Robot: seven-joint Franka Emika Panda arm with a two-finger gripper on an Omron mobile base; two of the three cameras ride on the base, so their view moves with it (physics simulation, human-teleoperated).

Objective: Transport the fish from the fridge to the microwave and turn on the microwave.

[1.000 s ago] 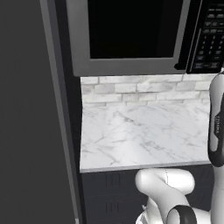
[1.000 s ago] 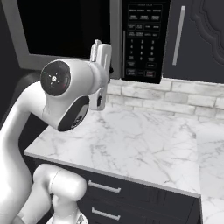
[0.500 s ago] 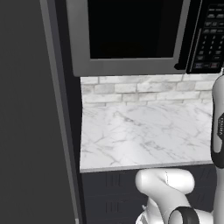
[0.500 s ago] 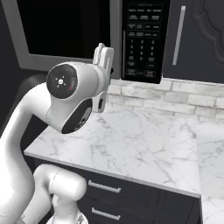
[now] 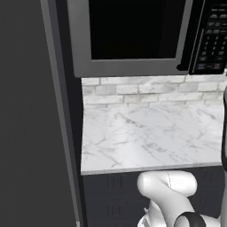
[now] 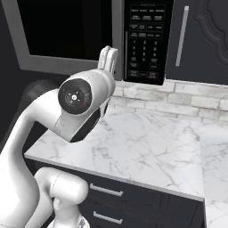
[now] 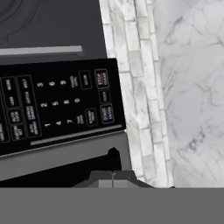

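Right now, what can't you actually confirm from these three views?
- Fish: the microwave door glass is black in both base views, so nothing inside can be made out.
- Keypad labels: some too small and blurred to read in the hand view.
- Pincer: fingers seen from behind in the right base view; open or shut cannot be told.
- Fridge: cut off by the left edge.

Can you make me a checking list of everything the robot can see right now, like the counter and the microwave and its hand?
Surface: white marble counter, bare.
Job's things: microwave door closed, black keypad on its right; tall grey fridge at left, closed; fish nothing seen.
Clutter: nothing seen.
Grippers: gripper raised close to the keypad's lower left; open or shut cannot be told.
Cables: nothing seen.
Surroundings: pale brick backsplash, dark cabinet door with a bar handle, dark drawers below.
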